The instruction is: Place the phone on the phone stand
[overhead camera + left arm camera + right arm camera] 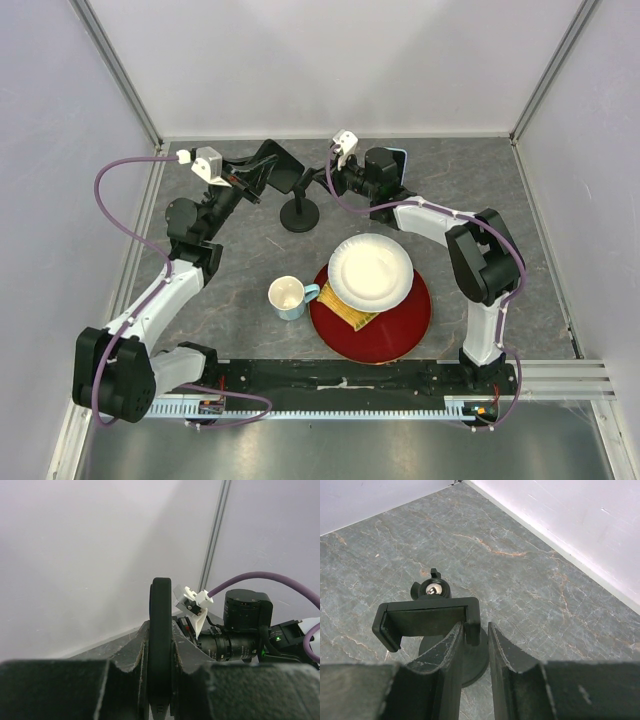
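Left gripper (160,680) pinching phone (160,630) edge-on. Right gripper (476,652) nearly closed beside phone stand (427,620) clamp. White plate (370,272) on red plate (400,325); cup (288,296) contents unclear.

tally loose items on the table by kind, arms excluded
Phone stand: 1
Phone (mostly hidden behind the right arm): 1
Mug: 1
White plate: 1
Red plate: 1
Yellow item between the plates: 1
Total: 6

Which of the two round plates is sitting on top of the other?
The smaller white plate; it rests on the larger dark red plate, overhanging its far edge.
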Robot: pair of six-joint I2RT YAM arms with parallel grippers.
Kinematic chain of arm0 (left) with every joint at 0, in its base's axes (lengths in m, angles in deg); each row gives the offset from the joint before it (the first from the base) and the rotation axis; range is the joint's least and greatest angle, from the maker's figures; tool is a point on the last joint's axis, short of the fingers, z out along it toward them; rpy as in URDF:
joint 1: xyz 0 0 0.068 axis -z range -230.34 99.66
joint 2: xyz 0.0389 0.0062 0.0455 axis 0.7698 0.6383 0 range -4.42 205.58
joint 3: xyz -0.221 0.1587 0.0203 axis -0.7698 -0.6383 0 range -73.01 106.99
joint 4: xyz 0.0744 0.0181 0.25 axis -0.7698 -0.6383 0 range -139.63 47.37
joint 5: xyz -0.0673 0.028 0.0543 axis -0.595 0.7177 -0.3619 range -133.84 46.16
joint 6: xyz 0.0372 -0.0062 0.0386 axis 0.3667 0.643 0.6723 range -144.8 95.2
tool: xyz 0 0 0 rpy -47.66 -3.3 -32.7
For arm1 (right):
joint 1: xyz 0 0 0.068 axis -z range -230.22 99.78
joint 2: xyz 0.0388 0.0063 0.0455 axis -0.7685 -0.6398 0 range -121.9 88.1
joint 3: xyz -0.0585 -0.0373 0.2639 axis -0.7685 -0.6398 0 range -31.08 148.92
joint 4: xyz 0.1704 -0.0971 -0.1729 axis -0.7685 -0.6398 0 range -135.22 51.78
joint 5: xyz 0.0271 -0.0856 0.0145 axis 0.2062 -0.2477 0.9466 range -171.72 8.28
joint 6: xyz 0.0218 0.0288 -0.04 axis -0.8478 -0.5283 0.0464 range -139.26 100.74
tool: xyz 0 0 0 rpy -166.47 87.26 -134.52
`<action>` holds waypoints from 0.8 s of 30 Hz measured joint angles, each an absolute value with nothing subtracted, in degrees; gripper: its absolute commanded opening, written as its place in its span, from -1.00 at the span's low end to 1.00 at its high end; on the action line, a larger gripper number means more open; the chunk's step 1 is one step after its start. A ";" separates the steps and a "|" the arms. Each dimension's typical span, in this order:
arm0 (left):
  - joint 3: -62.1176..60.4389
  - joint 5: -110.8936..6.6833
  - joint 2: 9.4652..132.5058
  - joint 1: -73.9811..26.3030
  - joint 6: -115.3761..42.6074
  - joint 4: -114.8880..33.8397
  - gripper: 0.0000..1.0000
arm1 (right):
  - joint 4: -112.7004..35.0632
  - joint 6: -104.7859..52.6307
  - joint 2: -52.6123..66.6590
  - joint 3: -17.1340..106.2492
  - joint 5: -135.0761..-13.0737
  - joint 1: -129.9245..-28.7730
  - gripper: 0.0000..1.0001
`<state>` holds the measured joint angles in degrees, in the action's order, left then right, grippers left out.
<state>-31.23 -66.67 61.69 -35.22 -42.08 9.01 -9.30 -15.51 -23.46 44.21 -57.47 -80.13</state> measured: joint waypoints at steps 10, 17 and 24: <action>-31.23 -66.87 62.08 -35.20 -42.54 9.84 -0.95 | -9.08 -15.67 -23.95 45.83 -57.14 -80.13 -0.69; -31.23 -66.91 62.73 -35.22 -42.56 9.84 -0.95 | -8.71 -15.56 -24.45 46.33 -56.98 -80.11 -0.77; -31.23 -66.89 62.73 -35.22 -42.56 9.88 -0.95 | -8.75 -14.99 -24.47 46.33 -56.96 -80.11 -0.53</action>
<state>-31.23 -66.89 62.73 -35.22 -42.56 9.88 -8.75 -14.99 -24.47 46.33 -56.96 -80.11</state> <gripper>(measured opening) 0.200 0.214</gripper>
